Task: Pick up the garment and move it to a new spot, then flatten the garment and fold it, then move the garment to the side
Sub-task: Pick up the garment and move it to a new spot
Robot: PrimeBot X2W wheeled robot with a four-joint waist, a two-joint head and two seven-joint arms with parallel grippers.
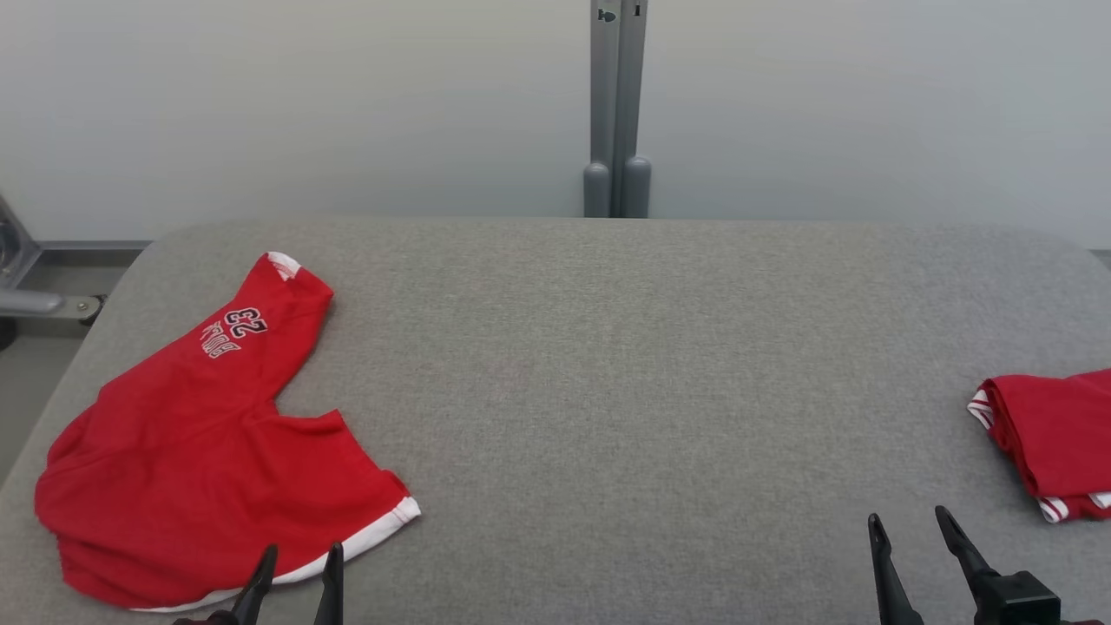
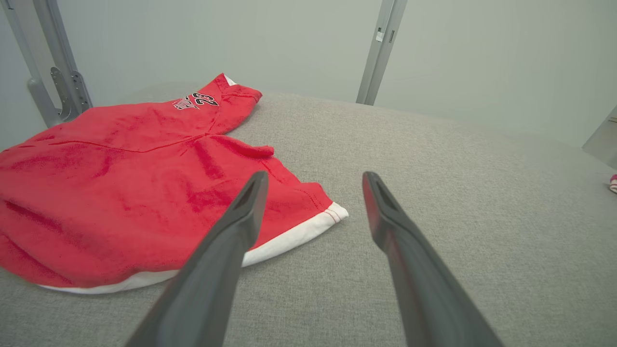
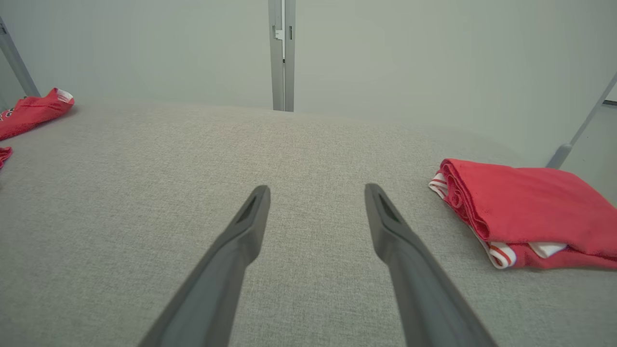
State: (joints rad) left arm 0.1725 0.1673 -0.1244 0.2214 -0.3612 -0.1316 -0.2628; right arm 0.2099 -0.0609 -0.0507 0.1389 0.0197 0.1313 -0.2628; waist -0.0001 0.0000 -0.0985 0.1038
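Observation:
A red garment [image 1: 200, 434] with white trim and a "23" print lies loosely spread at the left of the grey table [image 1: 625, 365]. My left gripper [image 1: 302, 555] stands open at the bottom left, its fingertips over the garment's near white hem. In the left wrist view the garment [image 2: 120, 183] lies ahead and left of my open left gripper [image 2: 313, 180]. My right gripper [image 1: 910, 523] is open at the bottom right, above bare table, with nothing between its fingers [image 3: 250, 212].
A second red garment [image 1: 1055, 438], folded, with white-striped trim, lies at the table's right edge, right of my right gripper [image 3: 315, 193] in the right wrist view [image 3: 525, 207]. A grey post [image 1: 616, 104] stands behind the table against a pale wall.

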